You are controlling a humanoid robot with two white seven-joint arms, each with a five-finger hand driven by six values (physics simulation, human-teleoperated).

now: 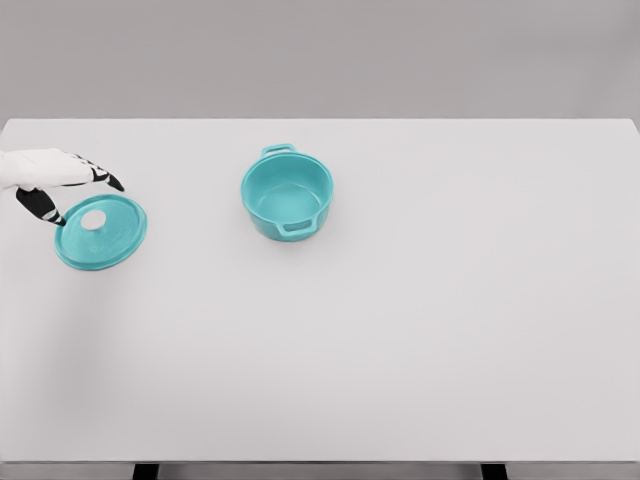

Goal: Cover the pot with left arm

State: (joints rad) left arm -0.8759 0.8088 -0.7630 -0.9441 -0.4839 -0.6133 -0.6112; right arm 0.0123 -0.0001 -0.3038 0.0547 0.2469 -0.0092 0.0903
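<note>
There is a single view, taken from the robot's head, set high and looking steeply down and forward onto the white table [420,340]. It stands far enough back that the table's far edge and both far corners show, with a band of grey wall above them. The near edge runs along the bottom, two dark legs just visible below it. The teal pot [286,195] sits left of centre and above the middle. Well left of the pot, the left hand [50,178] enters at the frame's edge.
</note>
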